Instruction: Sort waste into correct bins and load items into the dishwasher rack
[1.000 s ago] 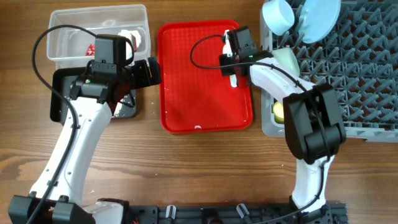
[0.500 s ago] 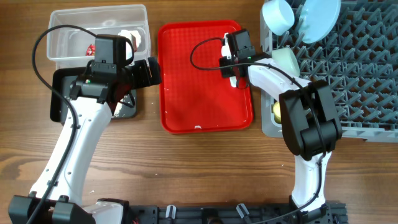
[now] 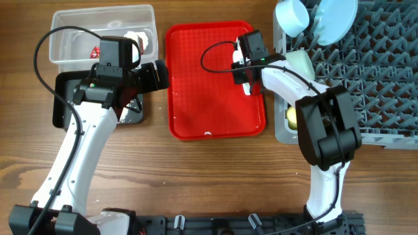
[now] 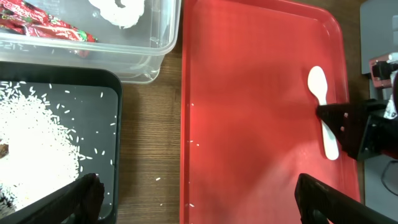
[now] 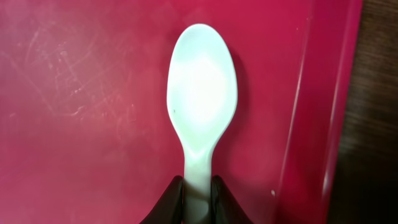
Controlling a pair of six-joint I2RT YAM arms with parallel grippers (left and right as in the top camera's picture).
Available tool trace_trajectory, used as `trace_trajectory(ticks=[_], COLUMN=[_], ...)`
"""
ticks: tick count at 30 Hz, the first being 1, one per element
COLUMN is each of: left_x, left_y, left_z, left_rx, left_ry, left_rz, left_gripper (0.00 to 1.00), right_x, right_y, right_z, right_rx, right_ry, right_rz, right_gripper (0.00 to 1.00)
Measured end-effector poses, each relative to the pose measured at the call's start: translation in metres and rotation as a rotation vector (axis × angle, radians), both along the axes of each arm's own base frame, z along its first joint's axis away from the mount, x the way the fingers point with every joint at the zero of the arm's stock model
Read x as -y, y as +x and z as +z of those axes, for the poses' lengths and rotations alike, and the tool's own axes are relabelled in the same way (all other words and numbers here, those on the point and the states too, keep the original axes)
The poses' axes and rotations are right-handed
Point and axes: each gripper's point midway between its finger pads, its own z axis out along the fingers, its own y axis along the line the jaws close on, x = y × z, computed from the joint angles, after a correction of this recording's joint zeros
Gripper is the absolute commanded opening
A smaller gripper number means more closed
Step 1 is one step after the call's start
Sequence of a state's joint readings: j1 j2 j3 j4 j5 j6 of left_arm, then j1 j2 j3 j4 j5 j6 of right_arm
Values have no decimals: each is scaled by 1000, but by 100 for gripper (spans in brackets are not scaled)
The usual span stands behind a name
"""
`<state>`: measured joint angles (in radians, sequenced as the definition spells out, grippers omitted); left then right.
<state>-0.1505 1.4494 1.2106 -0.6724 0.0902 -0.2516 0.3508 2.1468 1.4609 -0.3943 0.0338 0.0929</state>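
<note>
**Gripping the spoon on the red tray**

Overhead: the right gripper (image 3: 243, 73) is low over the right part of the red tray (image 3: 209, 98), with the white spoon (image 3: 247, 88) showing under it near the tray's right rim. The left gripper (image 3: 154, 75) hangs above the gap between the black bin (image 3: 59, 98) and the tray. The clear bin (image 3: 65, 26) sits behind the black one and holds a red wrapper (image 3: 95, 51) and a tissue (image 3: 137, 40). To the right, the dishwasher rack (image 3: 379, 78) carries the light-blue plate (image 3: 336, 16), light-blue bowl (image 3: 292, 16), mint-green bowl (image 3: 300, 62) and yellow cup (image 3: 292, 116).

Left wrist: the left gripper (image 4: 199, 205) has its fingers (image 4: 81, 199) spread wide, one over the black bin (image 4: 93, 81), the other over the tray (image 4: 249, 93), holding nothing. Rice (image 4: 31, 143) is heaped in the black bin, and a few grains lie on the wooden table (image 4: 149, 143). The wrapper (image 4: 43, 28) and tissue (image 4: 121, 9) lie in the clear bin (image 4: 143, 62). The spoon (image 4: 317, 84) lies flat on the tray, with the right gripper (image 4: 336, 118) across its handle.

Right wrist: the right gripper (image 5: 198, 202) is clamped on the spoon (image 5: 202, 87), with both fingers (image 5: 174, 199) pressed against the narrow handle just below the bowl. The bowl faces up and rests on the tray (image 5: 81, 124) beside its raised rim.
</note>
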Motion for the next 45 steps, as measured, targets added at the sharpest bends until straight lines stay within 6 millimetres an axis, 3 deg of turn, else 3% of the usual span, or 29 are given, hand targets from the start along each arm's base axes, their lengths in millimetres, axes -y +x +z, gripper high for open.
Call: trace_trajectory(ticks=[4,8,11,13,17,22,25,34,45], left_x=[0,0,0,0,0,0,0,0,0], left_y=[0,0,0,0,0,0,0,0,0], left_z=[0,0,0,0,0,0,0,0,0], left_rx=[0,0,0,0,0,0,0,0,0], left_ry=[0,0,0,0,0,0,0,0,0], left_rz=[0,0,0,0,0,0,0,0,0], left_gripper=[100,100,100,100,100,100,100,100,100], right_x=[-2,-7,-9,-9,-10,-7,-4,5,2], right_y=[-1,2,5,5,7,1,-3,-12,25], right_z=[22,69,102,108,96,27,4,-6,-7], right_rx=[22,101,169,177,158,22,-21,-65,71], right_ry=[21,76,109,121,124,79,57,22,27], right_rz=[0,5,4,-5,-21,-44,-57,-96,-120], right_gripper=[7,9,23,30,34,34,34,34,35])
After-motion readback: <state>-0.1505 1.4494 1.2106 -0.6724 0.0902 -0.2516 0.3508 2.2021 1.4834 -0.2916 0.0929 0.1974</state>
